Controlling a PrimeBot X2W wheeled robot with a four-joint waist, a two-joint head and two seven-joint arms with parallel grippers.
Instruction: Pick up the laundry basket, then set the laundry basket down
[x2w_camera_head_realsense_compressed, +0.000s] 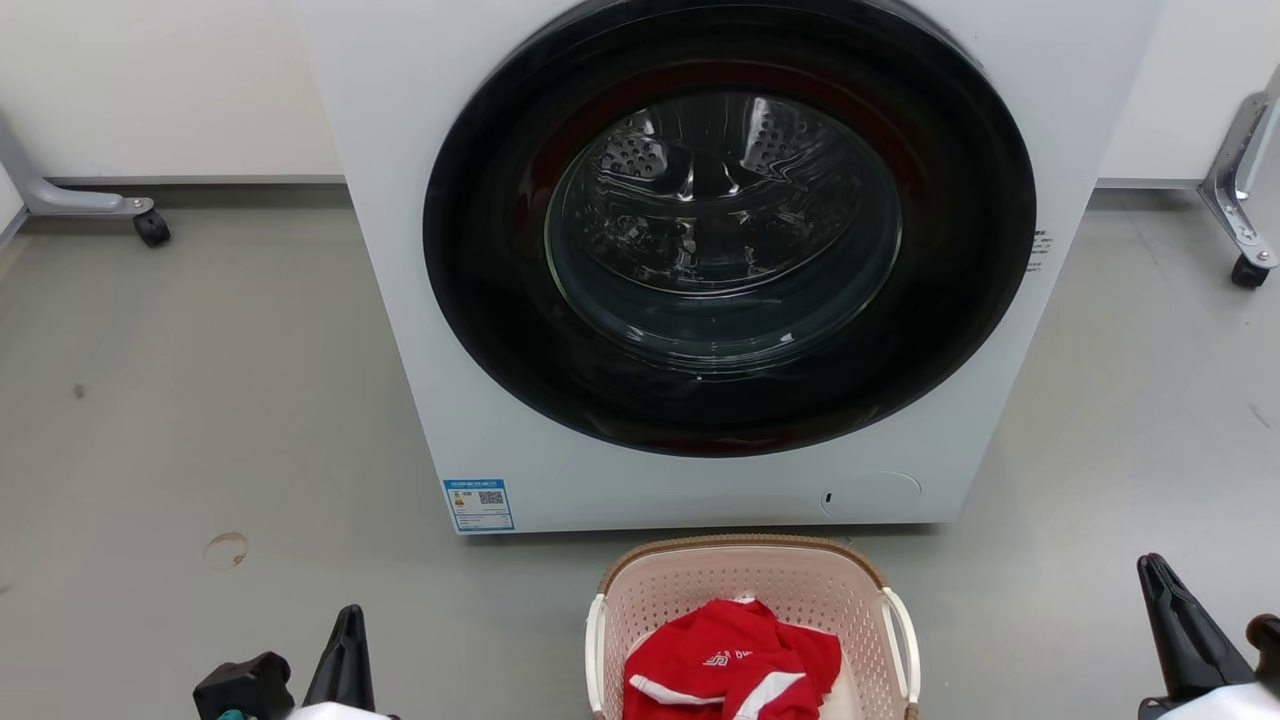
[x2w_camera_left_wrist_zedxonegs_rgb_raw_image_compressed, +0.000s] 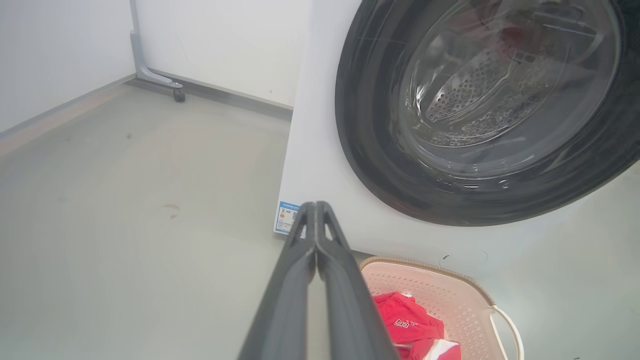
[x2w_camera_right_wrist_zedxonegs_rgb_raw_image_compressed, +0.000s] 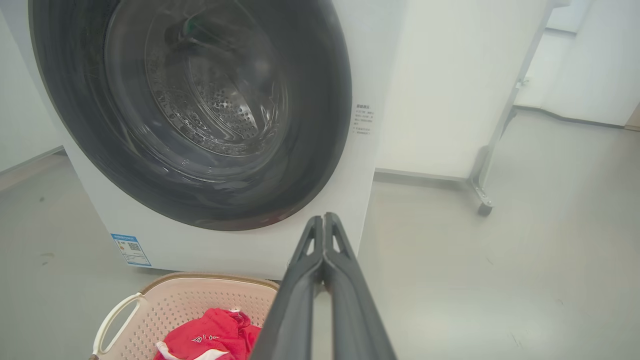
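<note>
Pressed-together dark fingers of the left gripper (x2w_camera_left_wrist_zedxonegs_rgb_raw_image_compressed: 315, 206) are hovering left of the laundry basket (x2w_camera_head_realsense_compressed: 742, 546), clear of its white handle. The right gripper (x2w_camera_right_wrist_zedxonegs_rgb_raw_image_compressed: 324, 217), likewise closed on nothing, is hanging well off to the basket's right. The basket is sitting on the grey floor (x2w_camera_head_realsense_compressed: 200, 400), holding a red-and-white garment (x2w_camera_head_realsense_compressed: 725, 650), just before a white front-loading washing machine (x2w_camera_head_realsense_compressed: 400, 300).
</note>
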